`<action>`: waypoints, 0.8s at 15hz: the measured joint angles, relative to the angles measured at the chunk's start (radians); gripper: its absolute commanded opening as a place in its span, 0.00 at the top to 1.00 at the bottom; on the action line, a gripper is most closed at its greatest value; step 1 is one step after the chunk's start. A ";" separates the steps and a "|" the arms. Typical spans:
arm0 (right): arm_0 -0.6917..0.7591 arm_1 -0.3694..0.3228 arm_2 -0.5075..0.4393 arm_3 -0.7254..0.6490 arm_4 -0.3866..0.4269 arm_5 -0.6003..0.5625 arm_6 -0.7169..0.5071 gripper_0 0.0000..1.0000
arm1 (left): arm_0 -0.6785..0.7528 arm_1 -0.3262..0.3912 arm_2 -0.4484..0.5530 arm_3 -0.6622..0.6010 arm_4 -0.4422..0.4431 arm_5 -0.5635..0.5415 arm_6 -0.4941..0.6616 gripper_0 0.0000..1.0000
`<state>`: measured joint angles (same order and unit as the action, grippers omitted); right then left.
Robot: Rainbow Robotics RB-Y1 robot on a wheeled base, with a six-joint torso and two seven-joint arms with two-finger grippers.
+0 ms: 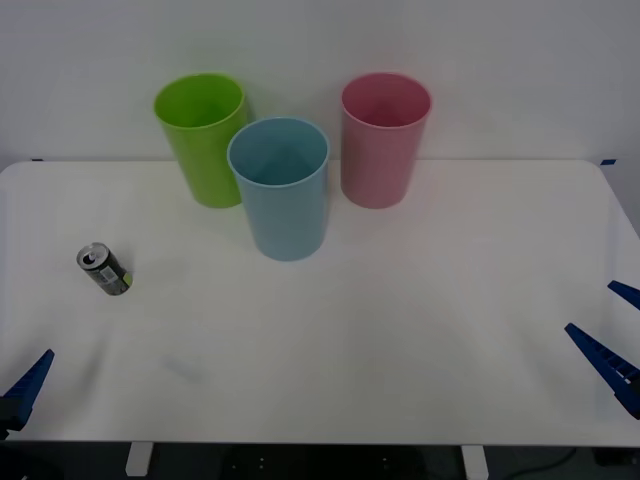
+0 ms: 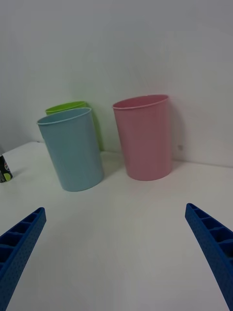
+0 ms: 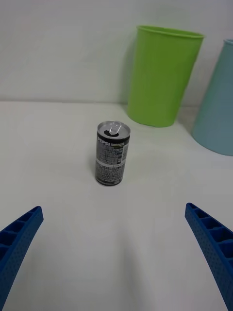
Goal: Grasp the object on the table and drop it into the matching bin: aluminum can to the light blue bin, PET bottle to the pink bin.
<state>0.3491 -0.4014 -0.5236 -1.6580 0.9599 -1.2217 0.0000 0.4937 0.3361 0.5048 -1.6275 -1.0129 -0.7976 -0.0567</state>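
Can stood upright on the white bench at its left side, well apart from the light blue bin, pink bin and lime green bin. Right wrist view: right end effector spread, facing the bins. Left wrist view: left end effector spread, empty, short of the can.

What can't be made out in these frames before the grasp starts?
- Aluminum can: cut off by the picture edge in the right wrist view.
- Lime green bin: mostly hidden behind the light blue bin there.
- Light blue bin: cropped in the left wrist view.
- Left end effector: partly cut off in the front view.
- Can's small label print: unreadable.
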 measured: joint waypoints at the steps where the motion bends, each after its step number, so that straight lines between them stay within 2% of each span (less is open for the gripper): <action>1: 0.000 0.000 0.000 0.000 0.000 0.000 0.000 0.00 | -0.006 -0.017 0.005 0.000 -0.021 0.007 0.002 0.00; 5: 0.000 0.000 0.000 0.000 0.000 0.000 0.000 0.00 | -0.045 -0.075 0.006 0.000 -0.089 0.052 0.014 0.00; 8: 0.000 0.000 0.000 0.000 0.000 0.000 0.000 0.00 | -0.069 -0.080 -0.041 0.003 -0.096 0.141 0.021 0.00; 12: 0.000 0.000 0.000 0.000 0.000 0.000 0.000 0.00 | -0.158 -0.081 -0.056 0.098 -0.110 0.160 0.018 0.00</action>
<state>0.3490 -0.4014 -0.5236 -1.6580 0.9599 -1.2217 0.0000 0.3357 0.2548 0.4486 -1.5292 -1.1233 -0.6380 -0.0388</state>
